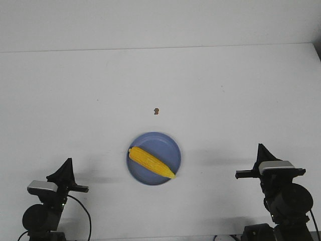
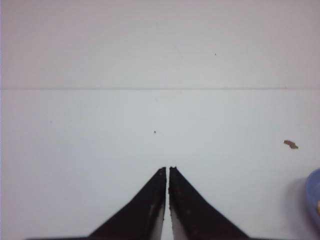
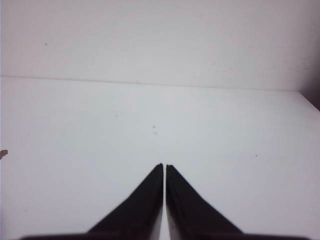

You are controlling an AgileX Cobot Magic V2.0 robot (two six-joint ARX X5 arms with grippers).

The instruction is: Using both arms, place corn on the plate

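The white worktop [image 1: 160, 80] lies bare on all sides of the plate [image 1: 165, 145], which carries the corn [image 1: 150, 161]. Only 1 small brown speck [image 1: 156, 111] sits beyond it. Both tools, left [image 1: 67, 161] and right [image 1: 261, 147], stand well apart from the plate.

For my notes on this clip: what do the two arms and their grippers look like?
Both arms are black. The left gripper and right gripper each have two dark fingers tapering to a point; the wrist views show matte black fingers with slightly scuffed inner edges. Each wrist carries a silver-grey camera block. A black cable loops beside the left arm's base.
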